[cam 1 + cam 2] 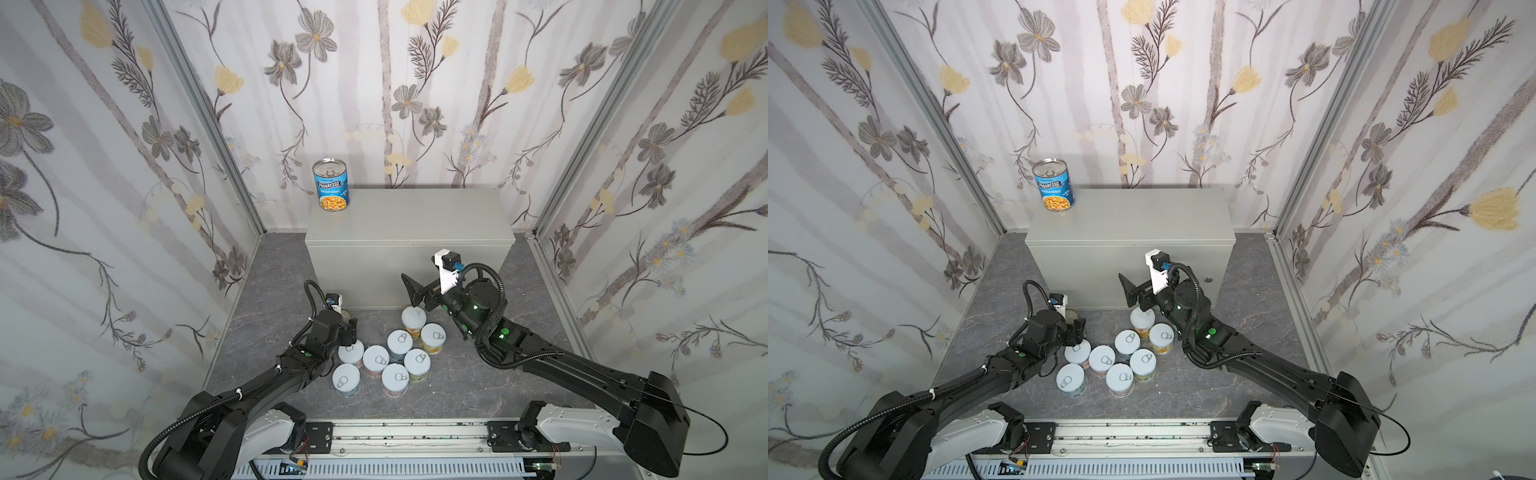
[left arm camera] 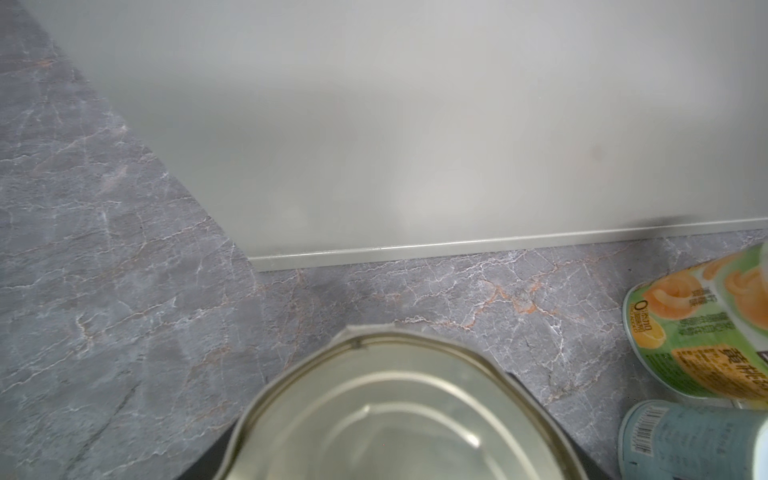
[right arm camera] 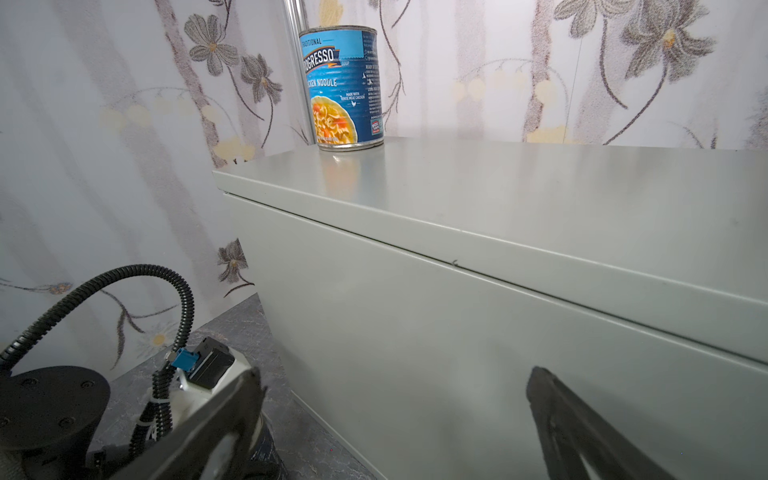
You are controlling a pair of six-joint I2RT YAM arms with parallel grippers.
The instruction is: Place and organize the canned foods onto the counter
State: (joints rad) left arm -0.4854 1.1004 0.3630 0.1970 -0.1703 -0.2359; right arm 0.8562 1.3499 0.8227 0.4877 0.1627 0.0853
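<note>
The left gripper (image 1: 347,326) has its fingers closed against the sides of a cylindrical can with a bare steel lid (image 2: 399,415). The can sits squarely between them, low by the front left corner of the light-grey metal box counter (image 1: 415,216). The right gripper (image 1: 413,291) gapes wide and empty, before the counter's front and above the far edge of the eight short pale-lidded cans (image 1: 376,359). A blue-labelled steel-topped can (image 1: 331,187) stands on the counter's rear left corner.
</note>
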